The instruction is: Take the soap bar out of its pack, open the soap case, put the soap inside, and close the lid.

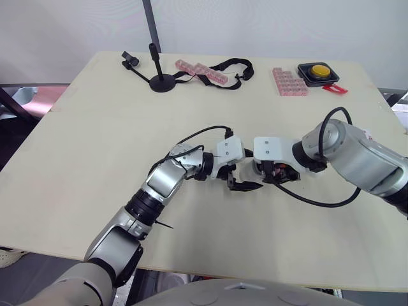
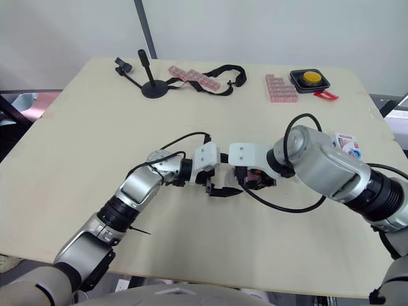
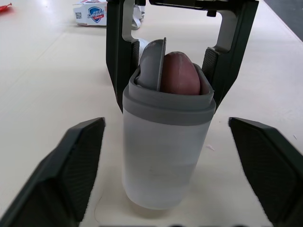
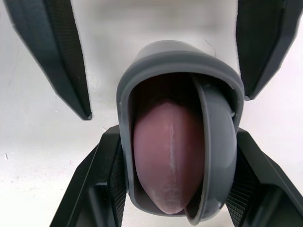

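Pale bench [image 1: 83,159] under a white wall: from the left eye, the two arms meet at its middle, left gripper [image 1: 244,185] and right gripper [image 1: 278,173] tip to tip, with a stand [image 1: 162,81] and a yellow button [image 1: 317,70] well apart at the far edge. From the right eye, the pack [image 2: 347,143] lies on the bench just beside the right arm, away from the work. From the left wrist, the case [image 3: 163,156] stands upright on the bench between the left gripper's fingers, which are spread wide and touch nothing. The soap [image 3: 179,73] sits inside, its end poking above the grey rim, and the lid [image 3: 152,64] stands on edge beside it in the mouth. The right gripper's fingers come down behind and look clamped on the case's sides near the rim. From the right wrist, the view goes straight into the open mouth, soap and lid side by side, the right gripper's fingers snug against both flanks. I judge the unpacking, opening and loading done; only closing the lid remains.
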You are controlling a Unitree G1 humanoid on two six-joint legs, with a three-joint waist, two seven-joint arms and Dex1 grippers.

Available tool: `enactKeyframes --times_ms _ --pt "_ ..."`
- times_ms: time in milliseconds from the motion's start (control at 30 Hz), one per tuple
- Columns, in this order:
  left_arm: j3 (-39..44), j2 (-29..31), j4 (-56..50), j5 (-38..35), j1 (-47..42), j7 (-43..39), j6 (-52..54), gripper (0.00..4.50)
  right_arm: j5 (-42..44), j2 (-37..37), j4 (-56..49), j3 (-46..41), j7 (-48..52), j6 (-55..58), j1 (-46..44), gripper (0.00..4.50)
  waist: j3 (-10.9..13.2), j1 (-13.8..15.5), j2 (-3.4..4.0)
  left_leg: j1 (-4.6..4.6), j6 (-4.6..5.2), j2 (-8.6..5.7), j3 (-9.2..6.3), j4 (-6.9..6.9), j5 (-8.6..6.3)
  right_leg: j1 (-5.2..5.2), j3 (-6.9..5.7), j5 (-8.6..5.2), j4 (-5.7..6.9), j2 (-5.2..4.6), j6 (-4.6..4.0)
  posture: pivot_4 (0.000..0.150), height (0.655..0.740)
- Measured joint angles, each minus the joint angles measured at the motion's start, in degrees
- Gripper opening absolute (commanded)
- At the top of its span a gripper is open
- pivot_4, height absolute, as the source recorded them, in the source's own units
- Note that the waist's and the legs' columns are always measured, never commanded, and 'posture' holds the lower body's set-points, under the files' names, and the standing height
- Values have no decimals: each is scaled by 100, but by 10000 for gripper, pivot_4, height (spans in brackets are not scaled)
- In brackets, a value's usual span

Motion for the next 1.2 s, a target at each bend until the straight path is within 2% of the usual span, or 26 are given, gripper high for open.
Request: enactKeyframes --times_ms 33,1067,1200 --pt "0 -4 16 0 -9 -6 0 30143 -12 6 0 0 3 -2 0 20718 0 0 0 0 0 0 0 0 0 0 0 0 0 0 0 1500 7395" --pt "9 -120 186 33 -66 -66 -179 30143 -48 49 -19 -14 69 84 -5 20718 0 -2 0 0 0 1 0 1 0 -1 4 0 3 0 0 1500 7395" --pt "-2 -124 244 69 -97 -123 -226 19538 -50 42 -27 -16 117 83 -6 20718 0 1 0 0 0 1 0 1 0 -1 5 0 3 0 0 1500 7395"
